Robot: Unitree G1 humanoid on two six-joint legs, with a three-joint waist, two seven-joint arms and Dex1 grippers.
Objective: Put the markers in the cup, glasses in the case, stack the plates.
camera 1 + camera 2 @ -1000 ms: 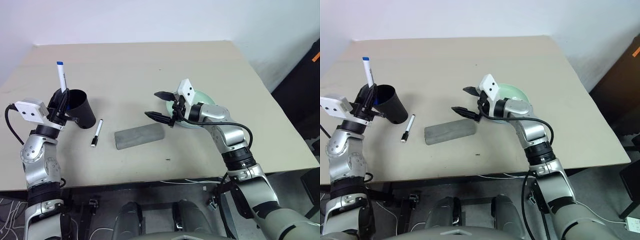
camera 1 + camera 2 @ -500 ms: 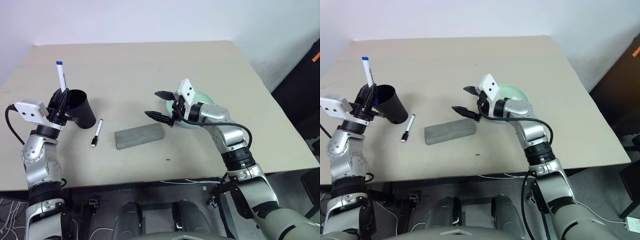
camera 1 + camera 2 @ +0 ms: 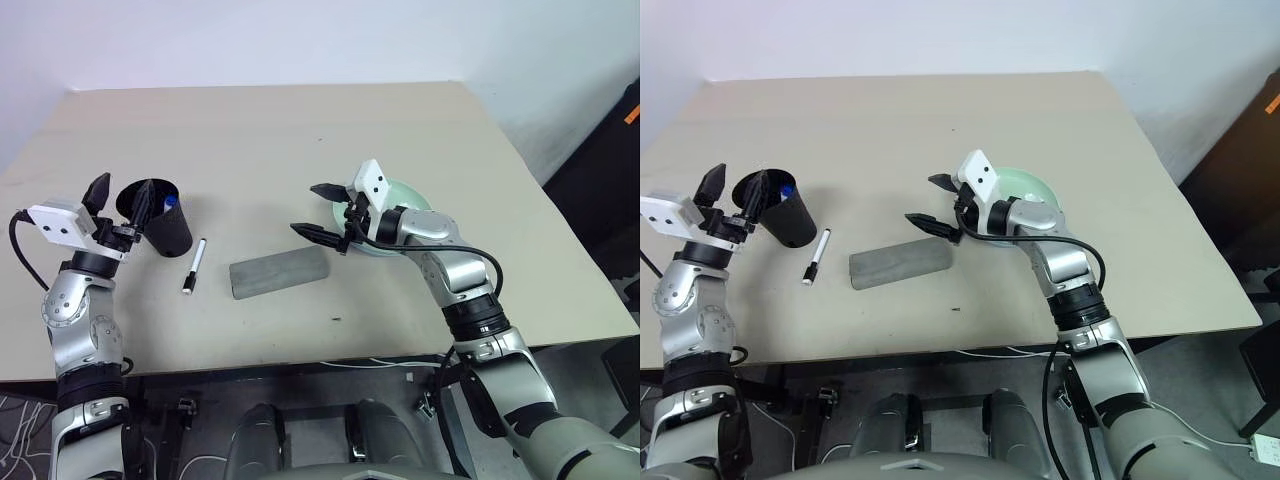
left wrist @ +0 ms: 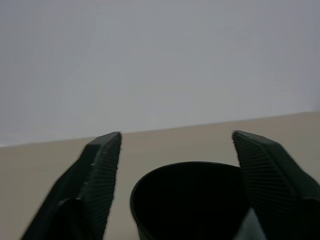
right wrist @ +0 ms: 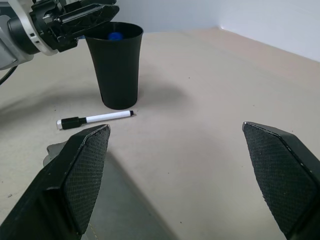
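Observation:
The black cup [image 3: 162,222] stands upright at the table's left, with the blue cap of one marker [image 3: 171,201] showing inside its rim. My left gripper [image 3: 122,197] is open just above and beside that rim, holding nothing. The black-capped marker [image 3: 193,266] lies flat on the table right of the cup. Further right lies the grey case [image 3: 279,271]. My right gripper [image 3: 305,208] hangs open and empty above the case's right end. A mint green plate [image 3: 1028,184] sits behind the right hand, partly covered by it. The glasses are out of view.
The beige table [image 3: 300,130] stretches bare toward the far edge and the white wall. Its right edge drops off near a dark object [image 3: 600,180] on the floor side.
My left gripper has opened, and the blue-capped marker it held upright over the cup has dropped inside. Neither arm has shifted.

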